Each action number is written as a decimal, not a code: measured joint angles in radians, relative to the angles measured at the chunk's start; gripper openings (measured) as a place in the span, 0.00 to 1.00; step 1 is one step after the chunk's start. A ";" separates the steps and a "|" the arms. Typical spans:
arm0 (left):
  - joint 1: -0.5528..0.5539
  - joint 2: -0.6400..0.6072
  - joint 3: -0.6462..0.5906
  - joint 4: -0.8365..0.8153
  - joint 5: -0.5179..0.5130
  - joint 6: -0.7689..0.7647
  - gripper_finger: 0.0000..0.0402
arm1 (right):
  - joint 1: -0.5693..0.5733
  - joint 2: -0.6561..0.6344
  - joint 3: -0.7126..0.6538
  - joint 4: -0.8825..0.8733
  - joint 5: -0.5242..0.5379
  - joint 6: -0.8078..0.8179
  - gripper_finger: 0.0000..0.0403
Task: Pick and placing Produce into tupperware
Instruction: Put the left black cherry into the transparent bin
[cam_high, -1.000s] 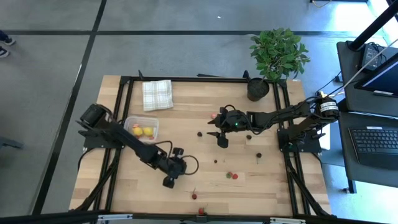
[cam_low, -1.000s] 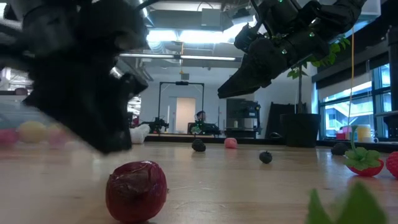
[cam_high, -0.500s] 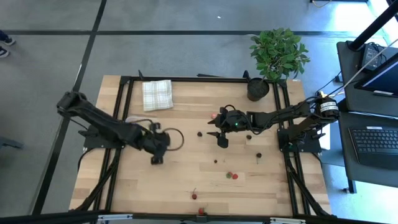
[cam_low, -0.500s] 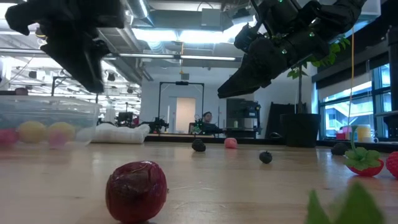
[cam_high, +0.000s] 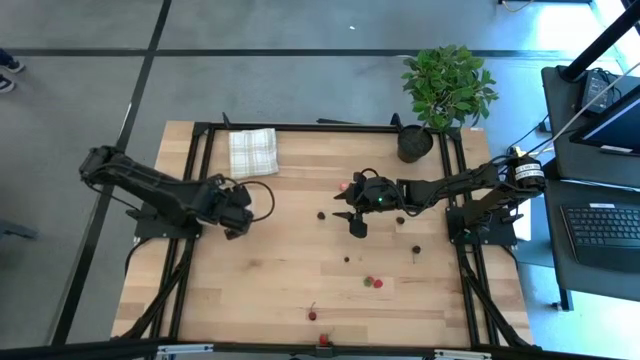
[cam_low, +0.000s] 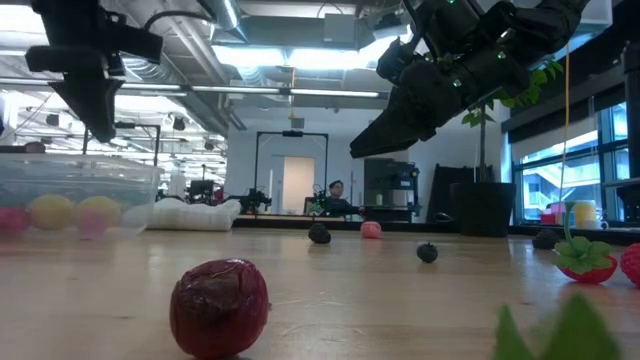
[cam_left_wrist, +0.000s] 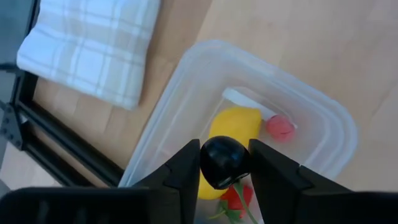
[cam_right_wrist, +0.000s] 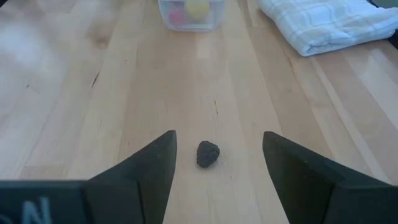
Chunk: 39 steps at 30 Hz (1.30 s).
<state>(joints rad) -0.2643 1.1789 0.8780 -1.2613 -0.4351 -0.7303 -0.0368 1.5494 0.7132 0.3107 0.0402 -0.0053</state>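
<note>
Table (cam_high: 300, 270): wooden top in a dark frame, carrying everything listed below; I am working at it with both arms.
Potted plant (cam_high: 447, 85): leafy, standing at the far right corner, playing no part here.
Checked cloth (cam_high: 252, 152): lying folded at the far left, just beside the tupperware.
Tupperware (cam_left_wrist: 323, 118): clear, sitting near the table's left edge; my left arm is covering it in the high view. It is already holding a yellow lemon (cam_left_wrist: 233, 124), a pink piece (cam_left_wrist: 281, 127) and a strawberry (cam_left_wrist: 235, 198).
Left pincer (cam_left_wrist: 224, 163): I am hanging it directly over the tupperware, clenched on a dark cherry (cam_left_wrist: 222, 160) pinched between both fingers.
Right pincer (cam_right_wrist: 214, 163): I am holding it released, jaws wide, above a small dark berry (cam_right_wrist: 208, 154) near mid-table, not touching it.
Loose produce: a red cherry (cam_low: 218, 305) at the near edge, a strawberry pair (cam_high: 373, 282) near it, and dark bits scattered around the right arm, all awaiting pickup.
Risk, left: in my judgement the cherry is round and may stick to one finger or bounce off the lemon on release, then hop over the low wall.
Risk, right: the berry is tiny; descending off-centre could nudge it rolling away instead of trapping it.
</note>
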 joint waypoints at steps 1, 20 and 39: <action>0.010 0.000 0.000 -0.002 0.001 0.000 0.28 | 0.000 0.000 0.000 0.000 0.000 -0.001 0.60; 0.095 0.000 -0.249 0.204 0.133 0.006 0.26 | 0.000 0.000 0.000 -0.001 0.000 0.000 0.60; 0.095 0.000 -0.282 0.262 0.135 0.000 0.34 | 0.000 0.000 0.000 -0.001 0.000 0.000 0.60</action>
<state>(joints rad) -0.1696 1.1790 0.5964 -0.9993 -0.3004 -0.7303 -0.0372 1.5494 0.7132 0.3099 0.0401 -0.0054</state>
